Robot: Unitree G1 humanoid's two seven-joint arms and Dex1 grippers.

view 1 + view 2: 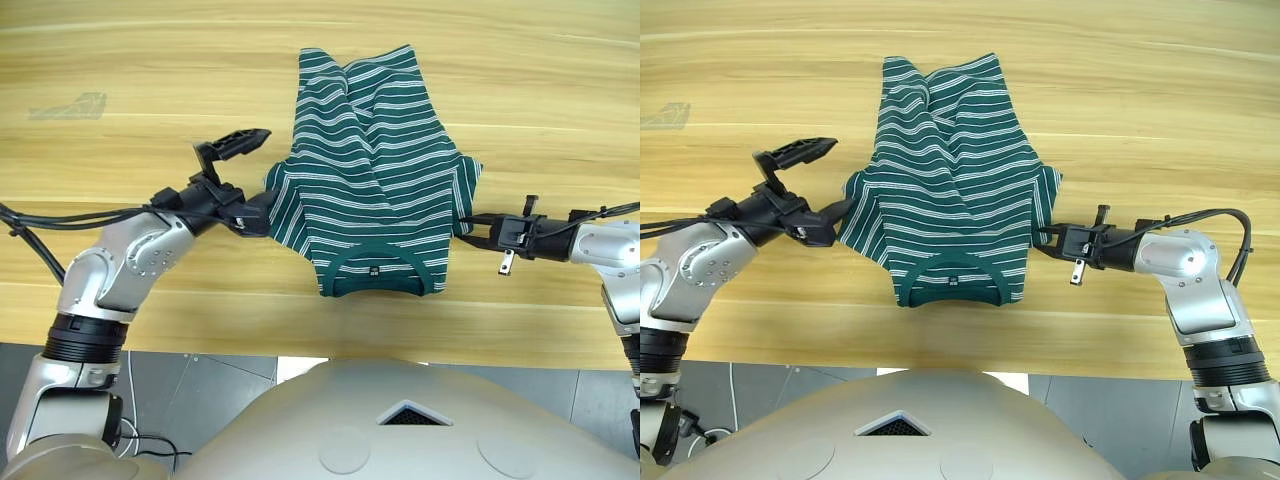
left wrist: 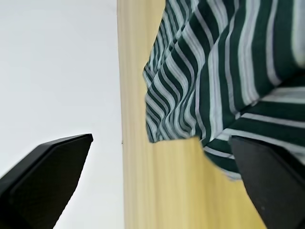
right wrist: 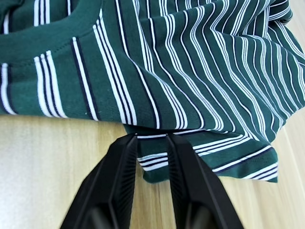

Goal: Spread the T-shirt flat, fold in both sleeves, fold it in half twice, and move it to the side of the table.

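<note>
A dark green T-shirt (image 1: pixel 375 170) with white stripes lies rumpled on the wooden table (image 1: pixel 120 60), collar toward me and hem at the far side. My left gripper (image 1: pixel 262 175) is open at the shirt's left sleeve (image 2: pixel 181 114): one finger is raised above the table and the other rests against the sleeve's edge. On the other side, my right gripper (image 3: pixel 151 138) is shut on the hem of the right sleeve (image 3: pixel 248 157), low over the table by the shirt's right side (image 1: pixel 1045 235).
Bare wood stretches left, right and beyond the shirt. The table's near edge (image 1: pixel 200 345) runs just below the collar, with grey floor under it. Cables trail from both wrists.
</note>
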